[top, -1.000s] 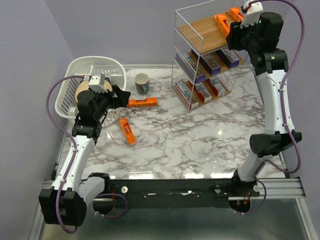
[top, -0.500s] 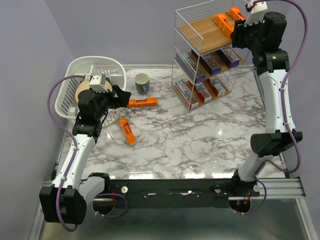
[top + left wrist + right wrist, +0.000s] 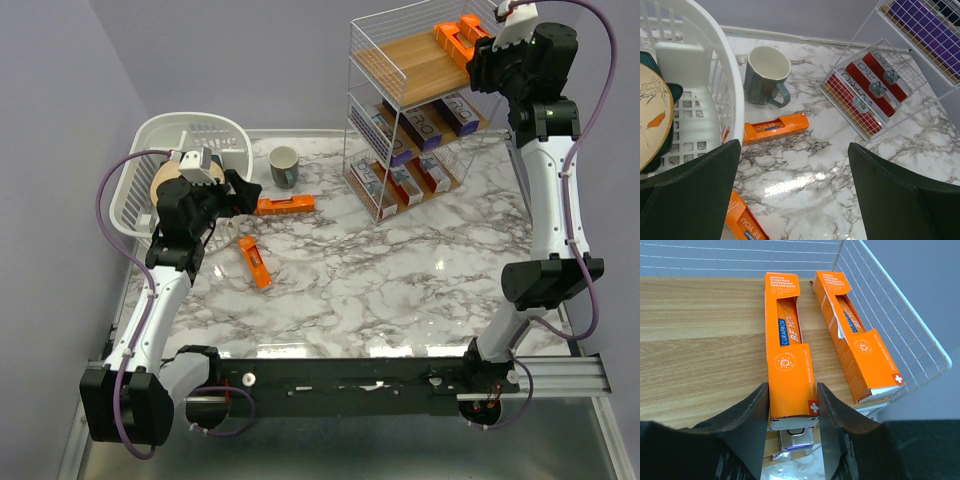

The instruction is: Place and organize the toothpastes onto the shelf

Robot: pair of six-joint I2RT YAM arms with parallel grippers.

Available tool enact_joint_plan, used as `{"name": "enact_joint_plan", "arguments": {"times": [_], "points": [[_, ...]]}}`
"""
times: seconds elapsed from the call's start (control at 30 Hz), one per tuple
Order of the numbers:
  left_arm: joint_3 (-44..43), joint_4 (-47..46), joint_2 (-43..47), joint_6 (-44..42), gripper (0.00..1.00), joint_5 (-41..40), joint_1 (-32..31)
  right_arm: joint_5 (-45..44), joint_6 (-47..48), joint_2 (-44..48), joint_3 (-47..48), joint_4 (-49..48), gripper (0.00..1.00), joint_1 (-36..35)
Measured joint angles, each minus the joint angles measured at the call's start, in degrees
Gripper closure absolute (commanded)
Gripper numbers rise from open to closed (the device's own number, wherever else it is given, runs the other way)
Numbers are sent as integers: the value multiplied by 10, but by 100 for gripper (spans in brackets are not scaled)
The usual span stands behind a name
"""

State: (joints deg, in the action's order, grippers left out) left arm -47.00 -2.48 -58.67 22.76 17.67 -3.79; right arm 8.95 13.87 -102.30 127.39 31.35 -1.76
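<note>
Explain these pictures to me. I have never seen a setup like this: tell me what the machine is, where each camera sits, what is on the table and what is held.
These are two robot arms bolted to the near edge of a marble table. One picture looks down from above and behind them. The other two come from a camera on each wrist.

The left gripper hangs open and empty near a white basket. On the table are a mug, a loose orange box beside it, and a second loose box nearer the arms.

The right gripper is closed on an orange toothpaste box lying on the top board of the wire shelf, next to another orange one. The lower tiers hold purple boxes and red-and-white boxes.
</note>
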Motion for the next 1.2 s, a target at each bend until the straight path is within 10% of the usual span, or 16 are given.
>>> {"name": "enact_joint_plan", "arguments": {"times": [0.27, 0.83, 1.2], "points": [[0, 0, -4, 0, 1, 3, 3, 34, 14, -8, 0, -17, 48, 9], [0, 0, -5, 5, 1, 13, 10, 52, -2, 7, -14, -31, 7, 23], [0, 0, 1, 8, 1, 17, 16, 90, -96, 289, -252, -103, 0, 22]]}}
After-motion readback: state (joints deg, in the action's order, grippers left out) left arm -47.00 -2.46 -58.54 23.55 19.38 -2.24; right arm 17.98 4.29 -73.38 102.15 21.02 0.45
